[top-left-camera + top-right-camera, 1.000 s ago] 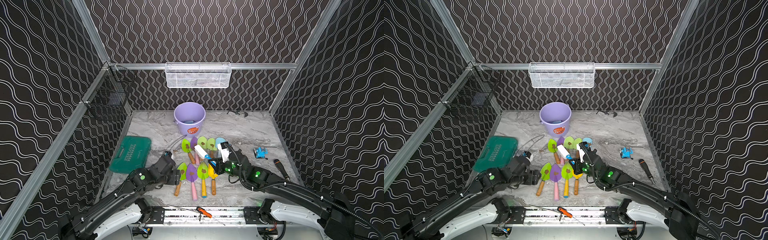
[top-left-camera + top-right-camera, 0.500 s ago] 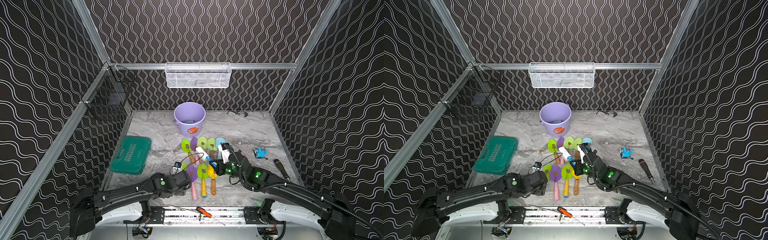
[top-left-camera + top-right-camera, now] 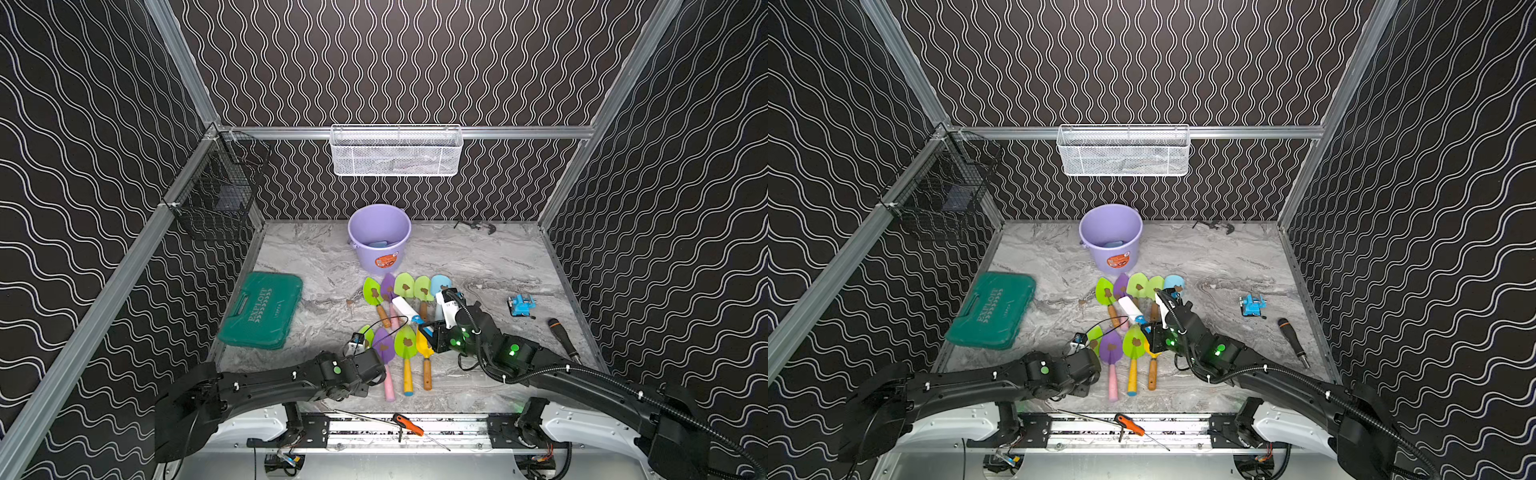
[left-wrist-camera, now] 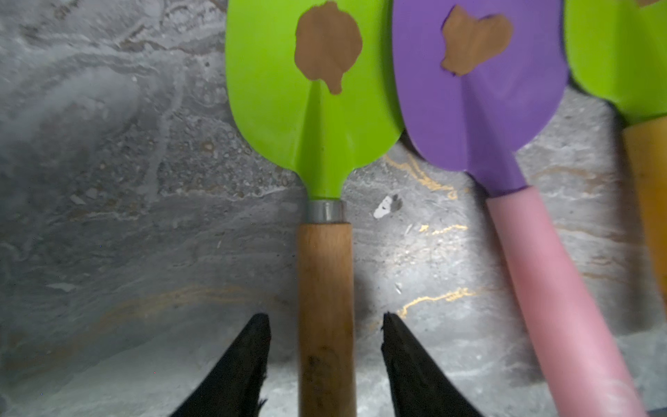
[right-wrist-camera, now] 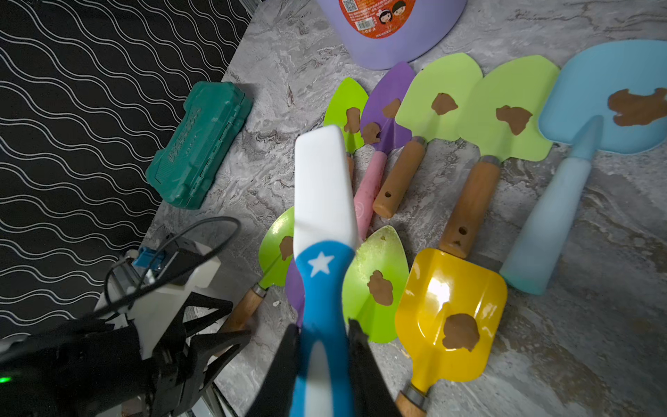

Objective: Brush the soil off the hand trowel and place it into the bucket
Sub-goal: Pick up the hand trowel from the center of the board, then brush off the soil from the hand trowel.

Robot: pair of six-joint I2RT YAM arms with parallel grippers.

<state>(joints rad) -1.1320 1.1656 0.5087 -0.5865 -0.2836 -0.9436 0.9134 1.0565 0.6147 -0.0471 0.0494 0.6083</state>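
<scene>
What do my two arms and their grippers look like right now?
The left arm and right arm are matte black with green indicator lights. A ribbed black conduit runs along the right one. The left gripper and right gripper have black tapered fingers.

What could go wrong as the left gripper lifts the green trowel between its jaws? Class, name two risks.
1. The purple trowel lies edge to edge with the green trowel, so lifting could drag it along.
2. The left gripper is open around the wooden handle; a loose or off-centre grip could let the blade tip, spilling soil onto the table.
</scene>
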